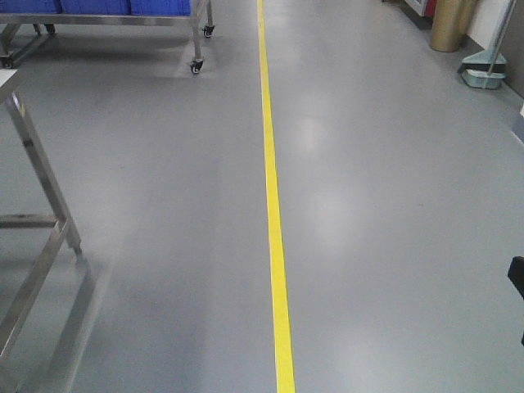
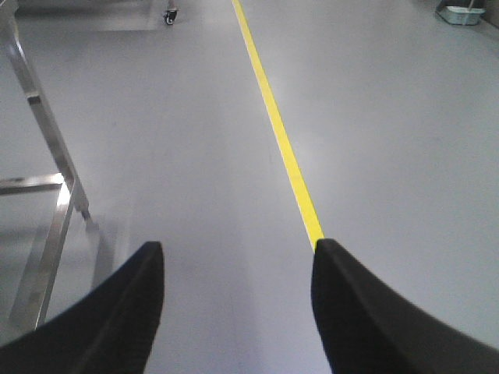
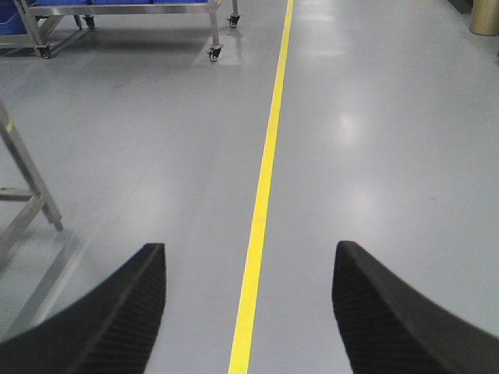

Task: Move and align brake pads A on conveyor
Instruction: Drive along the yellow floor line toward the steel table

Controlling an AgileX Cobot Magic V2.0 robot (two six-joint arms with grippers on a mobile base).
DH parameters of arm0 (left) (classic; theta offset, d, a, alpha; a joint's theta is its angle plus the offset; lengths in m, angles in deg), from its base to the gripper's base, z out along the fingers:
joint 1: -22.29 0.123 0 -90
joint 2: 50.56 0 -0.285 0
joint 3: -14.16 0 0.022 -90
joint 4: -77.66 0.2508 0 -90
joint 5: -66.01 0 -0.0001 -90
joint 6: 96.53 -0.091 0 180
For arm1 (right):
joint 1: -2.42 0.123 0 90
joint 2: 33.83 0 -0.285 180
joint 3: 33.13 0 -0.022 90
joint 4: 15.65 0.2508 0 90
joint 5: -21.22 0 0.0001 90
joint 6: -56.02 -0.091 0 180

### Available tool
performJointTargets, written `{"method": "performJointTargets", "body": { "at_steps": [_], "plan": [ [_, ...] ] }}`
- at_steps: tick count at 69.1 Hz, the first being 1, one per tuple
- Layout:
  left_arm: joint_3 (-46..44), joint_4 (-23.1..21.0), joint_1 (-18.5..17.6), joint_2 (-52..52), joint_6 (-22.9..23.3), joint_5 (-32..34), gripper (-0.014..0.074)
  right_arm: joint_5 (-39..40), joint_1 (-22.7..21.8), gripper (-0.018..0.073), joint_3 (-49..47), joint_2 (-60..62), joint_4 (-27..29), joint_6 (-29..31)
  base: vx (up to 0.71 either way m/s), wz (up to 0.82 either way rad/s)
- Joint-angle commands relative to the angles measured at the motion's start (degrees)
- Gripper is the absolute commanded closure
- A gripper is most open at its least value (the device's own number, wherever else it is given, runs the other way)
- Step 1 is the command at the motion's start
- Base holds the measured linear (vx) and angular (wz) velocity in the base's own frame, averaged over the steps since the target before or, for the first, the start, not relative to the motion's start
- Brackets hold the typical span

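Observation:
The brake pads A and the conveyor are out of view in every frame. My left gripper (image 2: 238, 249) is open above bare grey floor, its two black fingers wide apart with nothing between them. My right gripper (image 3: 249, 251) is open too, empty, and the yellow floor line (image 3: 261, 195) runs between its fingers. A small dark part at the right edge of the front view (image 1: 517, 278) may belong to an arm.
A yellow line (image 1: 273, 196) runs down the grey floor. A steel table frame (image 1: 37, 221) stands at the left. A wheeled steel cart with blue bins (image 1: 123, 12) is at the far left. A gold bin (image 1: 452, 24) and a dustpan (image 1: 483, 75) stand far right.

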Motion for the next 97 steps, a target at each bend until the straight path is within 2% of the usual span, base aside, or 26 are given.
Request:
{"method": "performJointTargets", "body": {
  "at_steps": [1, 55, 97],
  "plan": [
    [-1.5, -0.6, -0.2, 0.3, 0.2, 3.7, 0.0199, 4.0, -0.1, 0.0109, -1.5, -0.6, -0.3, 0.0, 0.80, 0.02],
    [-1.5, -0.6, -0.2, 0.3, 0.2, 3.7, 0.0199, 4.0, -0.1, 0.0109, -1.5, -0.6, -0.3, 0.0, 0.73, 0.00],
    [-1.5, -0.6, -0.2, 0.3, 0.2, 3.7, 0.0199, 4.0, -0.1, 0.0109, -1.5, -0.6, -0.3, 0.0, 0.54, 0.13]
  ]
}}
